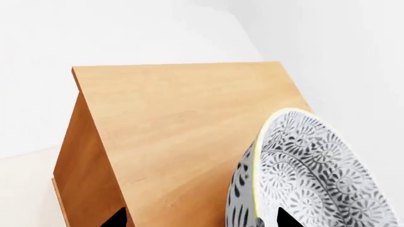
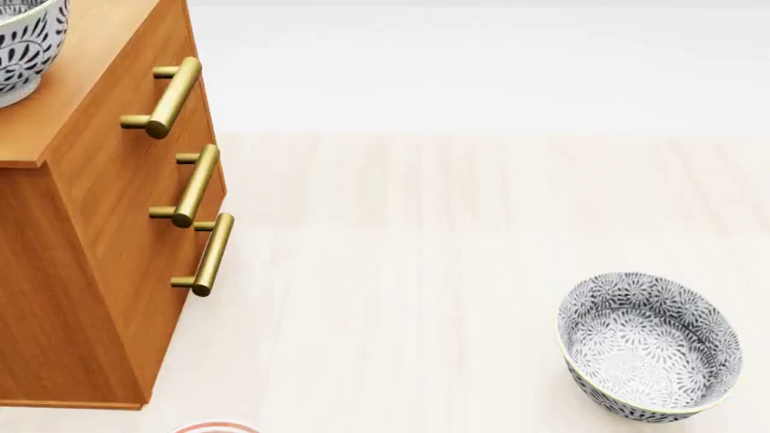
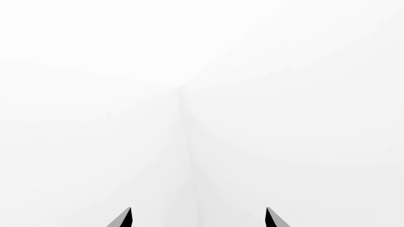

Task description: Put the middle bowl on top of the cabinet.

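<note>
Bright, even, shadowless simulator light leaves every view sharp, the tall orange-brown wooden cabinet (image 2: 85, 271) flatly lit and the right wrist view nearly washed-out white.

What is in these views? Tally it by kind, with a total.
Patterned bowls: 2
Cabinet: 1
Brass handles: 3
Plate: 1 (only its edge shows)
Total: 7

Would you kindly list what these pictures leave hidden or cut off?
- Bowl on the cabinet: the patterned bowl is cut by the head view's edge.
- Left gripper: only fingertips show, so contact with the bowl is unclear.
- Red-ringed item: cropped at the head view's bottom.
- Right wrist view: only white walls.
</note>
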Controlling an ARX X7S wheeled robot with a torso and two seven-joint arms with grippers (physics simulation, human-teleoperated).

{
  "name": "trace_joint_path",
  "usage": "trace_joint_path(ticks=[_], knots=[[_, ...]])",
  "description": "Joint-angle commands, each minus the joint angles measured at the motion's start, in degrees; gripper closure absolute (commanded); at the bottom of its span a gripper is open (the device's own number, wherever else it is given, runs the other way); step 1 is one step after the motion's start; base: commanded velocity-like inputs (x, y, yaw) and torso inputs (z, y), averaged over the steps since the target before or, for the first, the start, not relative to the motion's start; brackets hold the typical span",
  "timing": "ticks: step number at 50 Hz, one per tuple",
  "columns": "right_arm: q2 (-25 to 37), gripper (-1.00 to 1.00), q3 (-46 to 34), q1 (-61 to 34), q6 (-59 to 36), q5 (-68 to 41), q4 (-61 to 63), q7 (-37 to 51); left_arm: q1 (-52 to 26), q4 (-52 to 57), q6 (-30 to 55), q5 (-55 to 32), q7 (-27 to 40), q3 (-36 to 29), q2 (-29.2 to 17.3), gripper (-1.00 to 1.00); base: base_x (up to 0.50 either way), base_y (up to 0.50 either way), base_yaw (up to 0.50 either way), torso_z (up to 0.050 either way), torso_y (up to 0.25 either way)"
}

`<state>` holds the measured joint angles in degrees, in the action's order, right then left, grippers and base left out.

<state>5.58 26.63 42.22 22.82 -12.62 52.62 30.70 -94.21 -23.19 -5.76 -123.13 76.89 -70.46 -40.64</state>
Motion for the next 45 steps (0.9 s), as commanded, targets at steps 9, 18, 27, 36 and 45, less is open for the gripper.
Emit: trace_joint_path(ticks=[9, 18, 27, 36, 45], knots=[[0.0, -1.0, -0.1, -0.3, -0.3, 0.1, 0.1, -0.1, -6.1, 5.2, 1.9, 6.4, 3.8, -2.2, -1.8, -1.0, 0.0, 0.0, 0.0, 0.0, 0.0], [0.0, -1.0, -0.1, -0.3, 0.0, 0.1, -0.1, -0.1, -8.9, 9.1, 3.2, 10.2, 4.4, -3.3, -3.3, -1.0, 0.0, 0.0, 0.0, 0.0, 0.0], [0.1, -1.0, -0.1, -0.3, -0.2, 0.3, 0.0, -0.1, -9.8, 14.1, 3.4, 14.6, -0.8, -3.6, -4.4, -1.0, 0.0, 0.0, 0.0, 0.0, 0.0], [-0.1, -1.0, 0.4, 0.0, 0.5, -0.2, -0.4, -0.6, -11.8, 19.4, 3.7, 23.4, -3.3, -5.7, -5.6, -1.0, 0.0, 0.0, 0.0, 0.0, 0.0], [-0.3, -1.0, 0.9, 0.2, 0.7, -0.6, -0.3, -1.0, -11.1, 22.1, 1.2, 29.9, -7.9, -6.4, -5.8, -1.0, 0.0, 0.0, 0.0, 0.0, 0.0]])
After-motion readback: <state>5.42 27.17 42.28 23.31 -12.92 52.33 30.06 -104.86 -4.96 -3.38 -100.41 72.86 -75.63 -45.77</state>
